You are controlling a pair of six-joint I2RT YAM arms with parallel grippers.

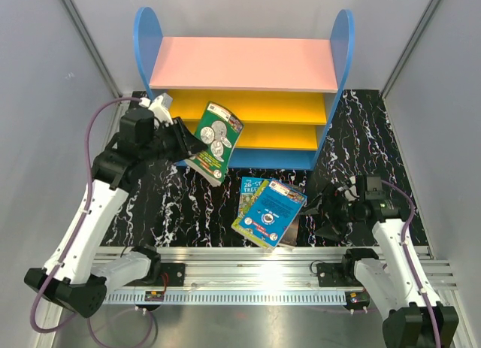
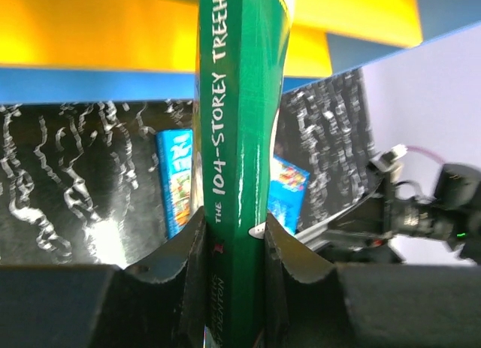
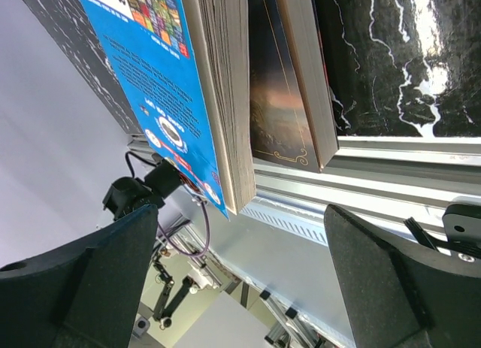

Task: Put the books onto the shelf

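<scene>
Holding green book [image 1: 216, 141] aloft, left fingers [image 2: 184, 261], near shelf [image 1: 244, 62]

Black tabletop [image 1: 161, 209] veined with white marbling, ribbed aluminium rail [image 1: 248, 261] along its near edge, plain grey walls [image 1: 45, 70] around, brushed metal ledge [image 1: 248, 329] in front

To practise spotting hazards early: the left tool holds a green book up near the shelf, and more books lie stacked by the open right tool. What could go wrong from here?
The left tool pinches the green book only at one end of its spine, tilted; it may slip, or catch a board of the shelf.
The stacked books reach up to the near rail; the open right tool might nudge them askew.
</scene>
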